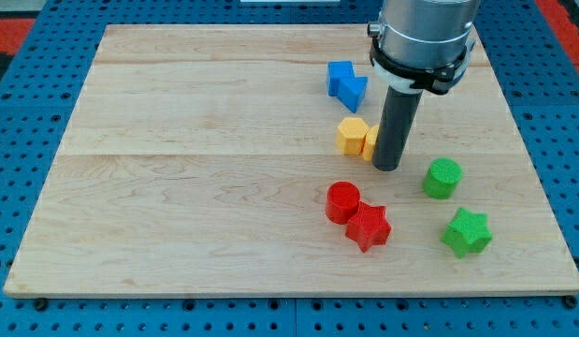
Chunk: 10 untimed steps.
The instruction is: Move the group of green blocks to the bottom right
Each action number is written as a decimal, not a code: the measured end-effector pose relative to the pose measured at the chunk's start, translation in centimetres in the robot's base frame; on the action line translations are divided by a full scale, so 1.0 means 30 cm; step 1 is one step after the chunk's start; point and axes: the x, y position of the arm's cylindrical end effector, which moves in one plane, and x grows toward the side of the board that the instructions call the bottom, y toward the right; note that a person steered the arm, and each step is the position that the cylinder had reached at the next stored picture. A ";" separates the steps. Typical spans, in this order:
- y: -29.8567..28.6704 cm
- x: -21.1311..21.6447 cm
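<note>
A green cylinder [442, 178] stands at the view's right, and a green star [467, 232] lies just below it, toward the bottom right. My tip [386, 167] rests on the board left of the green cylinder, about a block's width away. It touches or hides part of a second yellow block [370, 140] beside a yellow hexagon [352, 135].
A red cylinder [342, 201] and a red star [369, 226] sit together below my tip. Two blue blocks [346, 82] lie near the view's top. The wooden board [195, 168] ends close to the green blocks at the right edge.
</note>
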 end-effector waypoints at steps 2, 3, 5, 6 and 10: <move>0.103 -0.028; 0.227 -0.018; 0.196 0.090; 0.266 0.114; 0.210 0.249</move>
